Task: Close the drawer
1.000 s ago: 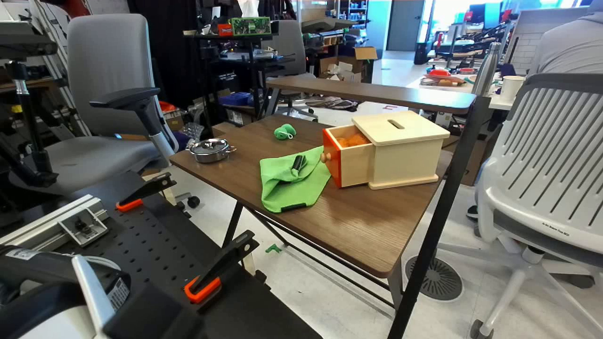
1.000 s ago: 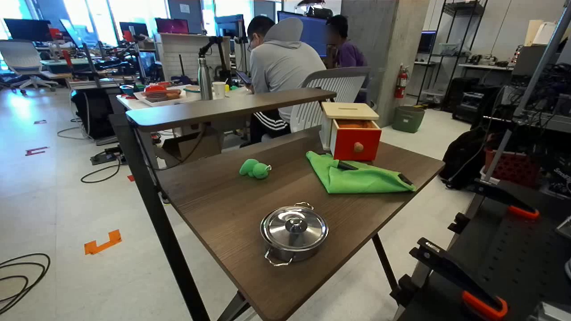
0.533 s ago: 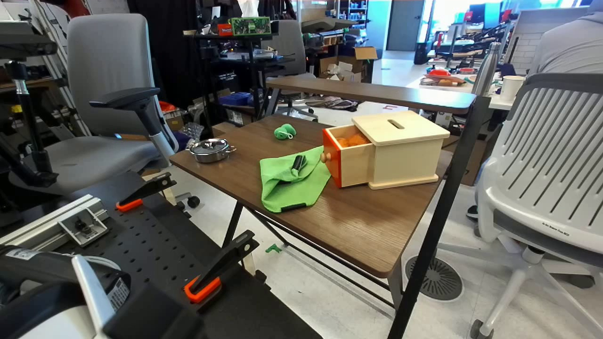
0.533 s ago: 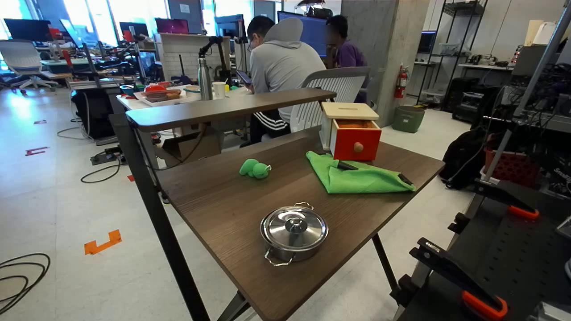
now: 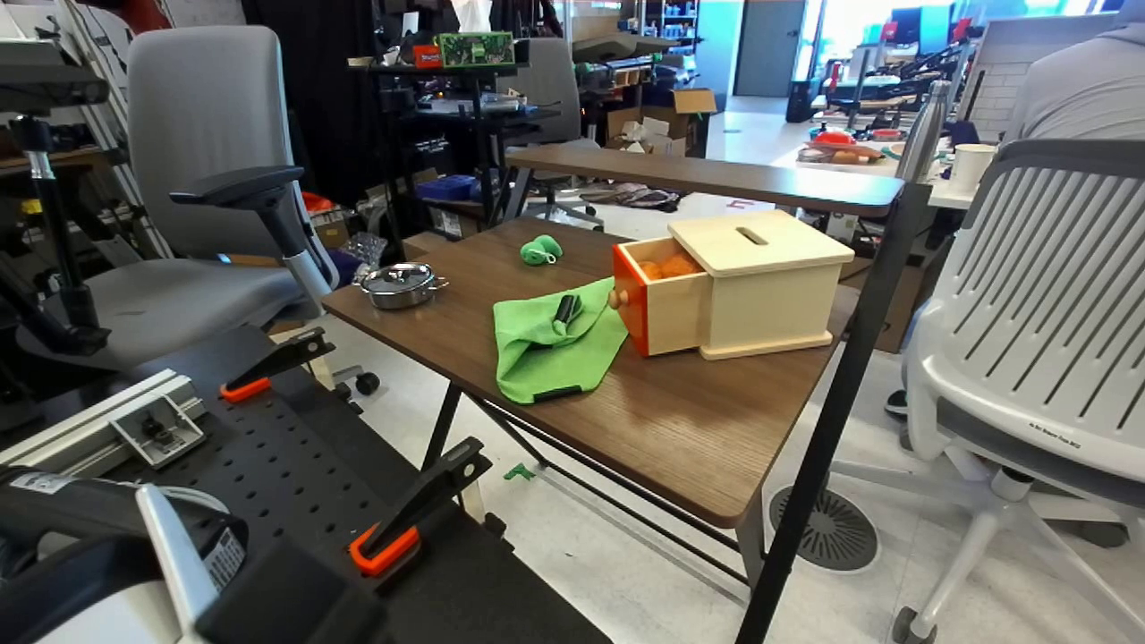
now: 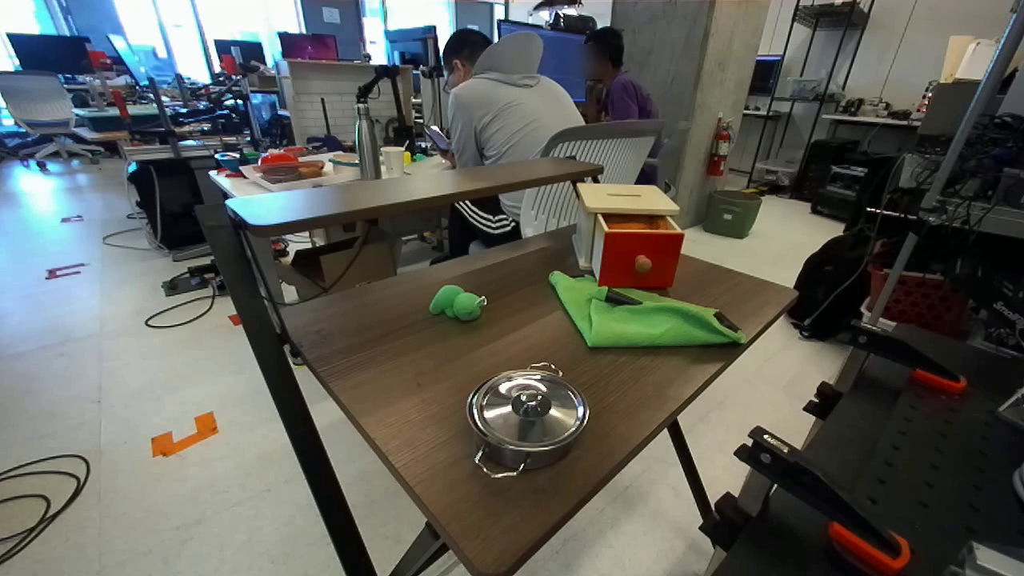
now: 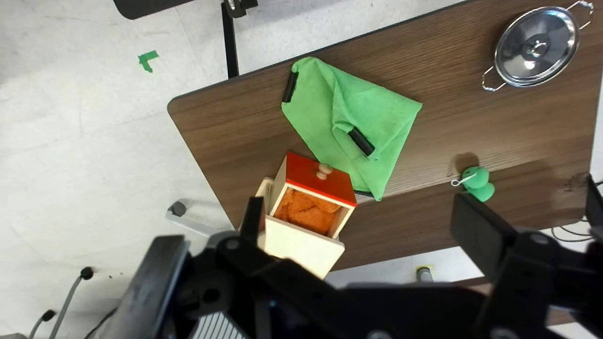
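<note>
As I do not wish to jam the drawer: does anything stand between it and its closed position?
Nothing visible blocks the drawer on its way into the wooden box. The green cloth lies in front, outside that path; whether the orange contents might catch, I cannot tell.

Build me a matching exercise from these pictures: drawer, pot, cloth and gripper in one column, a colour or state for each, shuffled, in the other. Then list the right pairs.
Column one
1. drawer
2. pot
3. cloth
4. gripper

Column two
a. green and creased
b. jaws spread, gripping nothing
c. silver-coloured
d. partly pulled out of its wooden box

Right pairs: 1-d, 2-c, 3-a, 4-b.
</note>
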You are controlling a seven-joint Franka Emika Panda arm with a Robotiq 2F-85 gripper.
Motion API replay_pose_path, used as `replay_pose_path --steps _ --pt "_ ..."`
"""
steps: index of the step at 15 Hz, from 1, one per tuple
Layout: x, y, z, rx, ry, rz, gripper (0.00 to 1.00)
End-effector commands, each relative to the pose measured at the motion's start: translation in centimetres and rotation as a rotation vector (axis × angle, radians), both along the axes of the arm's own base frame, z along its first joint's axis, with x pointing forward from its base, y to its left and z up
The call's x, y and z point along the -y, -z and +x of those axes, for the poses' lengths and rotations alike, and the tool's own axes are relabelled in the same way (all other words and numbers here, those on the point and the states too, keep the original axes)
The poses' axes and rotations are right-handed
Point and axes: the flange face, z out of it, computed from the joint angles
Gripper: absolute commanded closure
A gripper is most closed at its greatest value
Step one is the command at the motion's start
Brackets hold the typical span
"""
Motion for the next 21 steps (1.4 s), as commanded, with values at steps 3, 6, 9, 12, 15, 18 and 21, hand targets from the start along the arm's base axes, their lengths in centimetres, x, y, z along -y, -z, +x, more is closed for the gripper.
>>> replay_pose_path --steps 3,6,9,12,15,18,21 --pt "-0.6 6.2 4.0 -0.026 0.071 0.025 0.00" --pt "-0.9 10.5 5.8 -0.063 0.097 0.067 0.00" --pt "-1.5 14.8 7.0 -0.123 0.185 0.109 0.00" --pt "-2.2 18.5 8.1 -0.150 0.250 0.151 0.00" --pt "-2.6 21.0 9.7 -0.156 0.289 0.172 0.00" --pt "-2.2 22.5 11.4 -0.157 0.311 0.180 0.00" --pt "-1.2 23.8 13.2 -0.151 0.338 0.182 0.00"
